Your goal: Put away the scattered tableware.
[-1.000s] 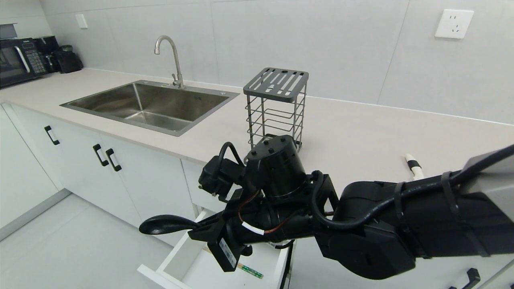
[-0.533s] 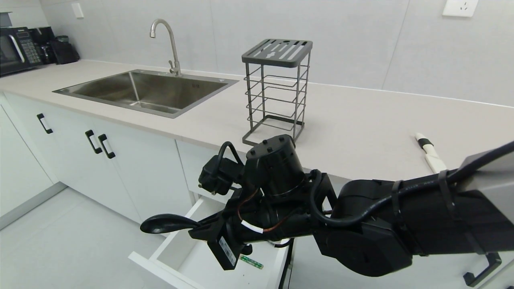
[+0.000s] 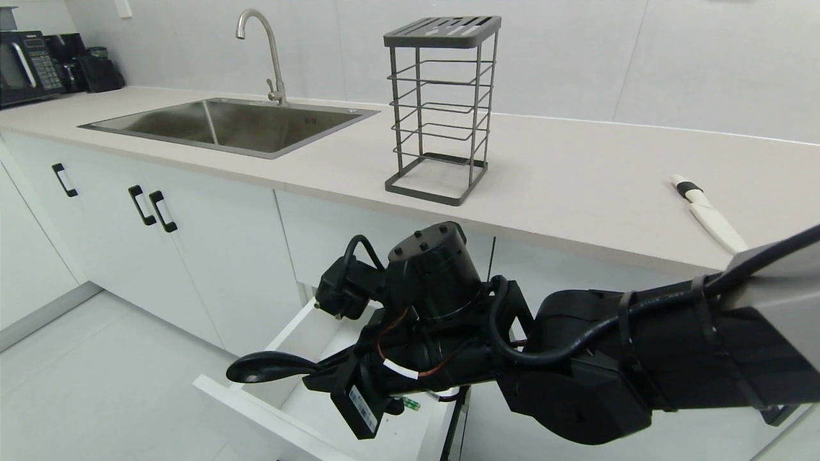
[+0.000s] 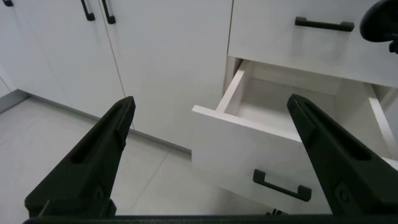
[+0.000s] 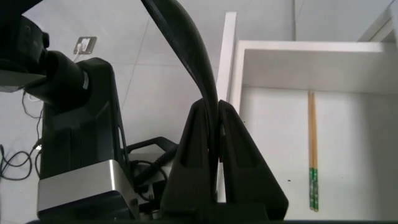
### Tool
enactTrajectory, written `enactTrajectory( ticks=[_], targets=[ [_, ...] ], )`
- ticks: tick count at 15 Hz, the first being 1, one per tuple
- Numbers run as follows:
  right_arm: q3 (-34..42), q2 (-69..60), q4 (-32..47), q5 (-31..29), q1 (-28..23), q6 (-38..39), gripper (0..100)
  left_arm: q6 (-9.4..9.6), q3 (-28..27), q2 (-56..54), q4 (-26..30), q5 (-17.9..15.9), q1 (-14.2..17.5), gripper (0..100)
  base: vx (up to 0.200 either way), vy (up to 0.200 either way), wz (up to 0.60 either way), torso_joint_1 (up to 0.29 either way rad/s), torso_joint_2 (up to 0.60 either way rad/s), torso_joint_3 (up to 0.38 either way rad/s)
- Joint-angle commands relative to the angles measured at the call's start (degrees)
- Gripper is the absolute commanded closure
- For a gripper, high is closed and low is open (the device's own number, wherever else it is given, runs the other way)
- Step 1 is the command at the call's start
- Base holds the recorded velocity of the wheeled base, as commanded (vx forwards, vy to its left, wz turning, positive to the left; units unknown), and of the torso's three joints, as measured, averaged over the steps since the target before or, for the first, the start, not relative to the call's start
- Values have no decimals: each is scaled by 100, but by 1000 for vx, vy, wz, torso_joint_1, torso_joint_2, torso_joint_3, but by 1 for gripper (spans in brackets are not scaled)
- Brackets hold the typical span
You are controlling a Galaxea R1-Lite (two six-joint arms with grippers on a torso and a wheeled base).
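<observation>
Low in front of the white cabinets, the right hand (image 3: 320, 372) is gripping a black spoon (image 3: 268, 366) by its handle, its fingers (image 5: 239, 146) pinched shut on either side of it. The spoon's long axis is running roughly level from right to left, with the rounded bowl pointing left, away from the hand. The bowl is hanging above the near left corner of an open white drawer (image 3: 255, 402), not touching it.

Inside the drawer a pair of wooden chopsticks (image 5: 312, 149) with green tips is lying flat on the floor of the drawer, running across its width, to the right of the spoon. The hand's own body and cabling are covering much of the drawer's right half in the head view.

The left hand (image 4: 209, 102) is hanging open, its two dark fingers (image 4: 93, 155) spread wide, facing the drawer's front panel and its black handle (image 4: 283, 185) from the near side.

Above the drawer, on the pale desk (image 3: 576, 186), a tall grey wire rack (image 3: 441, 109) is standing upright. Well to its right a white knife (image 3: 710, 216) with a black band is lying flat, its long axis running from far to near. To the far left a steel sink (image 3: 224, 125) with a curved faucet (image 3: 262, 45) is sitting in the desk, and a black microwave (image 3: 22, 64) is standing beyond it.
</observation>
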Motion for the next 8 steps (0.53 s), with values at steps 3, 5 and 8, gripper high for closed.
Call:
enactTrajectory(
  ticks=[3, 5, 8],
  targets=[
    [-16, 32, 94, -183, 12, 14, 100, -1, 0, 7, 1, -2, 1, 0, 0, 0, 0, -155, 282, 123],
    [-104, 94, 111, -306, 3, 23, 100, -1, 0, 7, 1, 7, 1, 0, 0, 0, 0, -34, 256, 44],
    [-350, 287, 102, -306, -6, 23, 100, -1, 0, 7, 1, -2, 1, 0, 0, 0, 0, -2, 75, 26]
  ],
)
